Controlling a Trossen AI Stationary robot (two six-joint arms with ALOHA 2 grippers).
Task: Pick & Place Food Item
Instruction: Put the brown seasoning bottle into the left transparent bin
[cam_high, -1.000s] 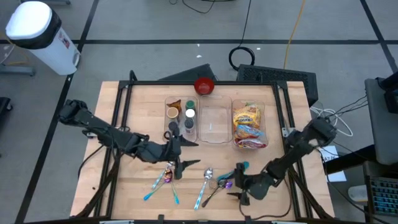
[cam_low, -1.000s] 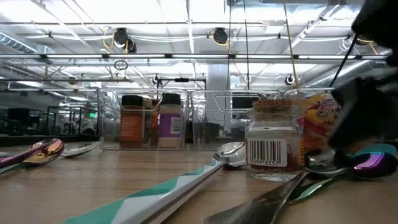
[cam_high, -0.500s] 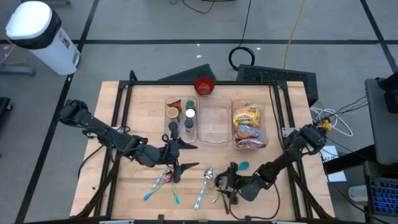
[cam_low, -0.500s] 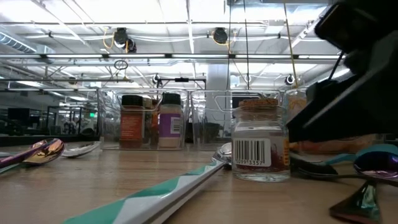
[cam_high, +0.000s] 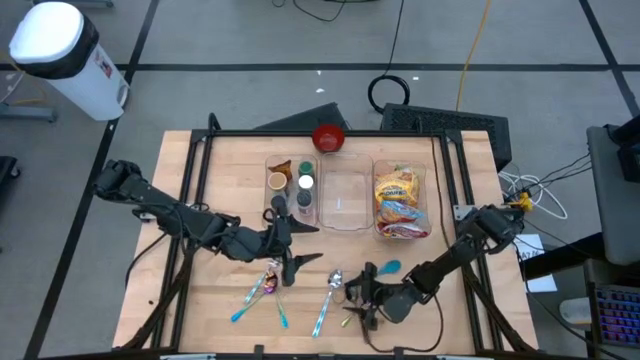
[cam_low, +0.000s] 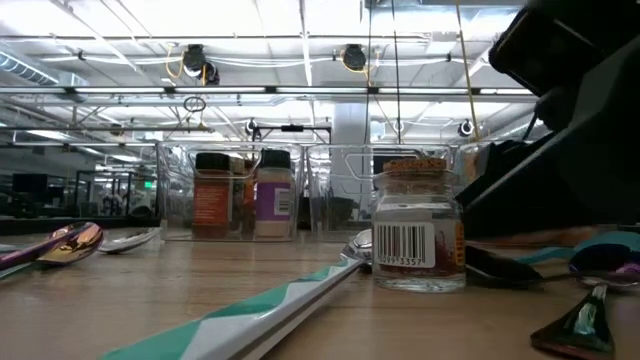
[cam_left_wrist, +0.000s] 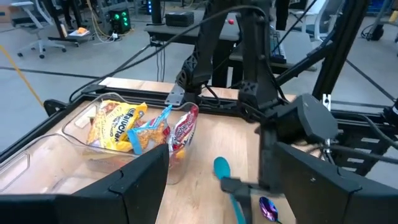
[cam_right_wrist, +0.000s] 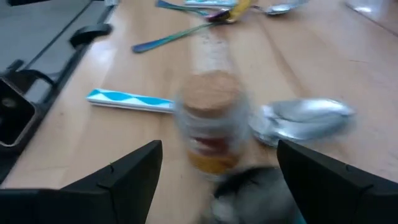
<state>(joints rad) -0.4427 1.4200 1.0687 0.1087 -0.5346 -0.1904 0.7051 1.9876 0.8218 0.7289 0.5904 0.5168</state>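
A small glass spice jar (cam_low: 418, 235) with a cork lid stands upright on the wooden table near its front edge, among scattered spoons. My right gripper (cam_high: 362, 295) is low over the table and open. One finger stands on either side of the jar (cam_right_wrist: 208, 121), with a gap showing on both sides. My left gripper (cam_high: 305, 245) hangs open above the table's middle left, holding nothing. In the left wrist view it looks toward the snack bin (cam_left_wrist: 124, 130).
Three clear bins stand at the back: one with spice jars (cam_high: 290, 185), an empty one (cam_high: 345, 200), and one with snack packets (cam_high: 400, 200). A red bowl (cam_high: 328, 138) sits behind them. Spoons (cam_high: 330, 295) and a teal spoon (cam_high: 388, 267) lie around the jar.
My right gripper has moved toward the table's left edge and sunk lower, tipping further down, until its open fingers flank the jar. The jar has slid a little toward the left and stays upright. The spoons beside it have shifted.
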